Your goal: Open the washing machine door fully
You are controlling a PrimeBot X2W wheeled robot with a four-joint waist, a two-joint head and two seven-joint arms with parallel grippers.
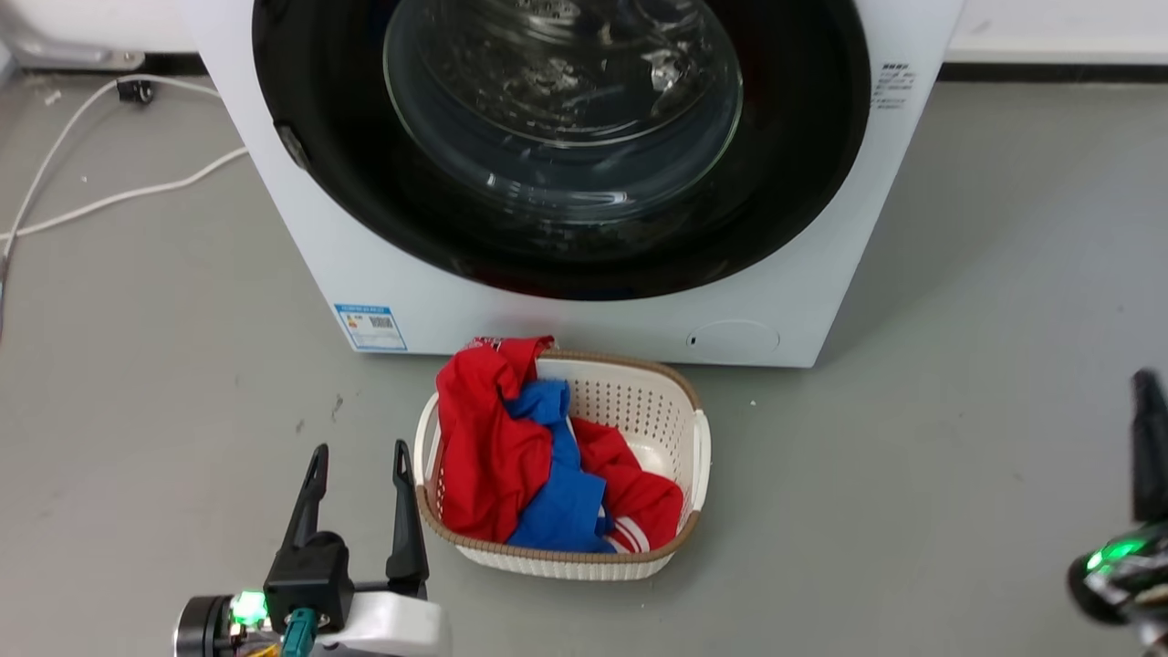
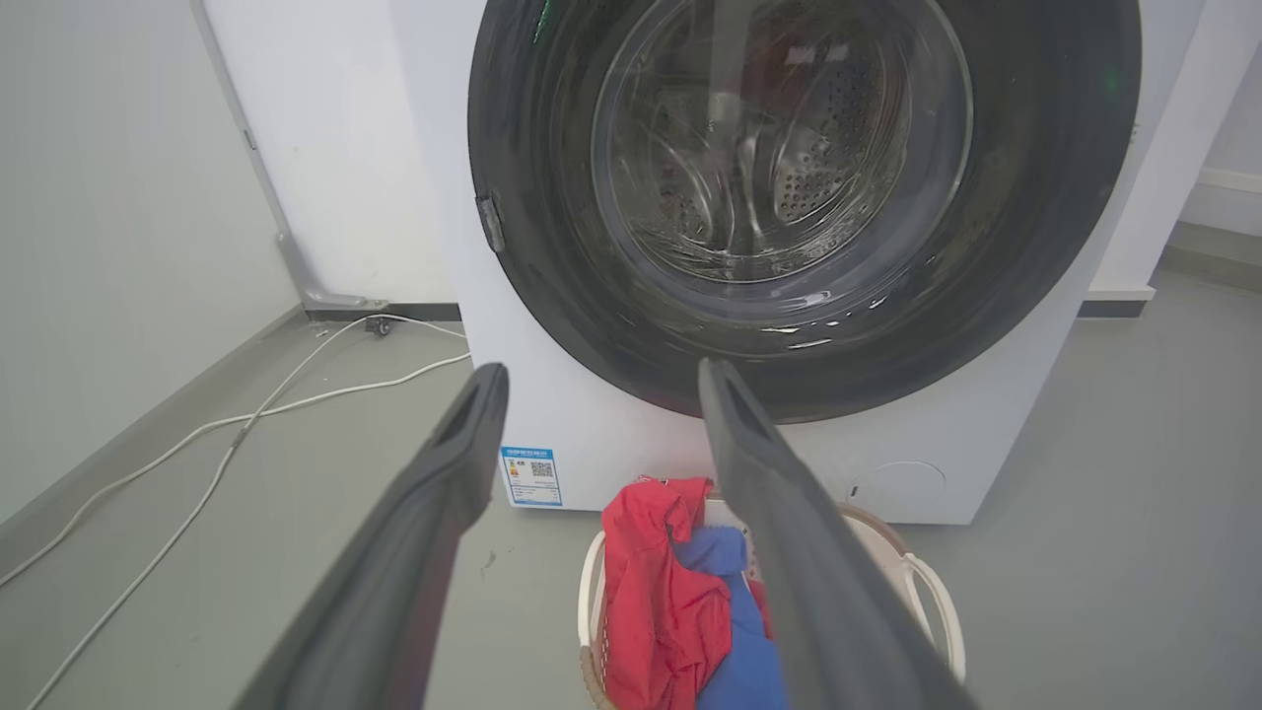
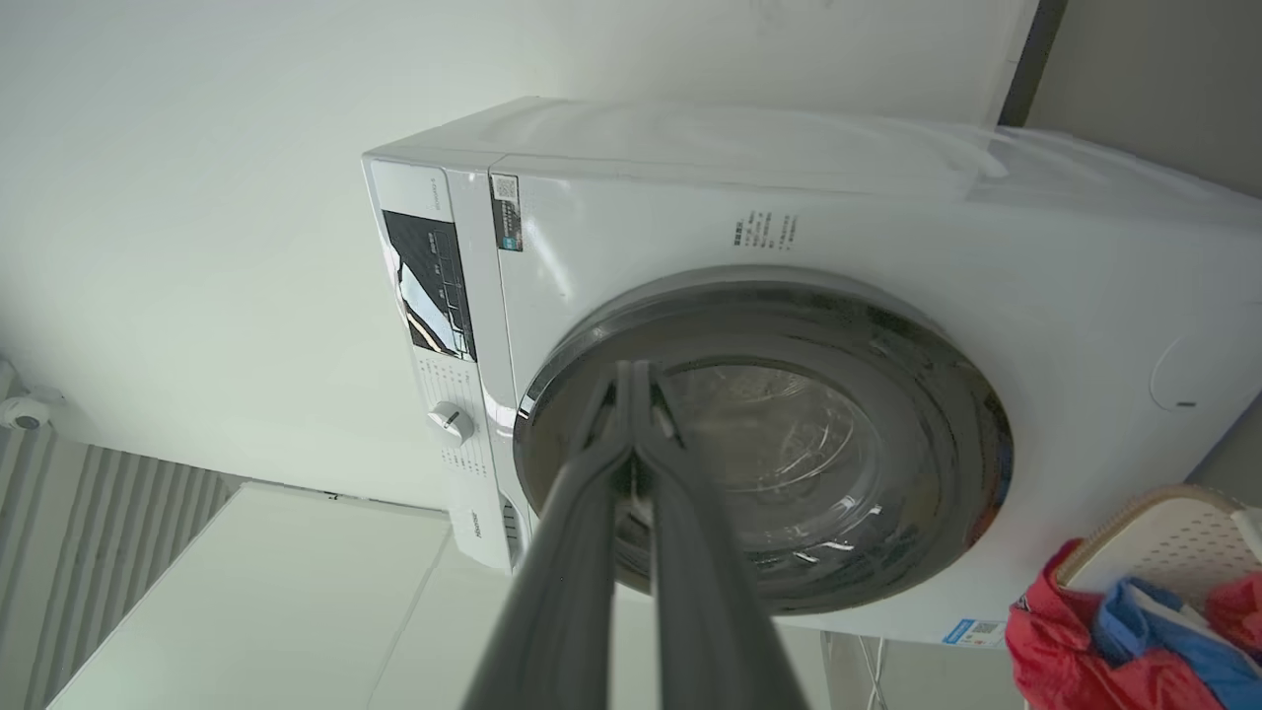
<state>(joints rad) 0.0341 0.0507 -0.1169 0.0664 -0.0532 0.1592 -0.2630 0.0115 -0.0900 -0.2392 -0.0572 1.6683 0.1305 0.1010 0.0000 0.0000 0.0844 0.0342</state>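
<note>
While the washing machine door (image 1: 561, 119) sits closed against the white washing machine (image 1: 584, 324) at 12 o'clock in the head view, the left tool (image 1: 360, 449) hovers at 7 o'clock, fingers spread wide, holding nothing. The right tool (image 3: 632, 375) has its fingertips pressed together, empty. A basket (image 1: 630, 401) of clothes (image 1: 484, 456) stands at 6 o'clock, just before the machine.

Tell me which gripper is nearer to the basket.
Left. The left gripper, open, is just left of the basket in the head view; the right gripper, shut, is far off to its right, at the picture's edge.
</note>
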